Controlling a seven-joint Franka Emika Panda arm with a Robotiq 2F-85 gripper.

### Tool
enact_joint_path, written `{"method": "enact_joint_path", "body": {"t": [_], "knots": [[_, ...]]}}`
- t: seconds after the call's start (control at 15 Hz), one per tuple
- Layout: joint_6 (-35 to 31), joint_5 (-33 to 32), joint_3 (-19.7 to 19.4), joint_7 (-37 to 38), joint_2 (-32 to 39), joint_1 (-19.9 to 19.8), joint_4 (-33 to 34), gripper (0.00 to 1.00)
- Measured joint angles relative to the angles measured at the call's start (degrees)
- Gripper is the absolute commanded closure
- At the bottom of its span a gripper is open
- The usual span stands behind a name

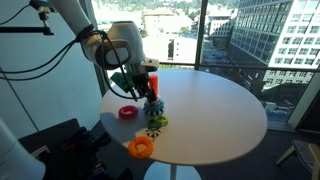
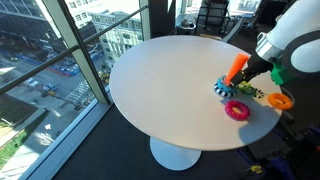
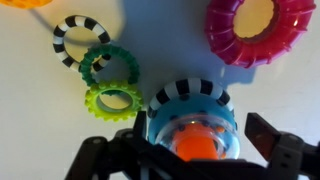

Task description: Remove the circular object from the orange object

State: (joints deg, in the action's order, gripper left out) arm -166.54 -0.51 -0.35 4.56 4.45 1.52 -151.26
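Note:
The orange peg (image 3: 195,148) stands on its round blue base (image 3: 190,108), with a black-and-white striped ring round the base's far side. It also shows in both exterior views (image 1: 150,67) (image 2: 236,68). The teal-green gear-rimmed ring (image 3: 108,65) lies flat on the white table, off the peg and to its left. It touches a lime-green gear ring (image 3: 113,100). My gripper (image 3: 180,138) is down around the peg, jaws open on either side of the blue base and holding nothing. It also shows in both exterior views (image 1: 140,88) (image 2: 250,75).
A second black-and-white striped ring (image 3: 75,38) lies by the green rings. A ridged magenta-pink ring (image 3: 258,30) (image 1: 128,112) (image 2: 238,110) and an orange ring (image 1: 140,148) (image 2: 280,100) lie near the round white table's (image 2: 160,80) edge. A glass window wall stands behind the table.

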Motion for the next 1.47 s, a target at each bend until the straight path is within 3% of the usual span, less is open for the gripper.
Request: {"method": "enact_joint_path", "body": {"t": [1.47], "knots": [[-7.8, 0.0, 0.0, 0.0, 3.5, 0.5, -0.2, 0.00]]}}
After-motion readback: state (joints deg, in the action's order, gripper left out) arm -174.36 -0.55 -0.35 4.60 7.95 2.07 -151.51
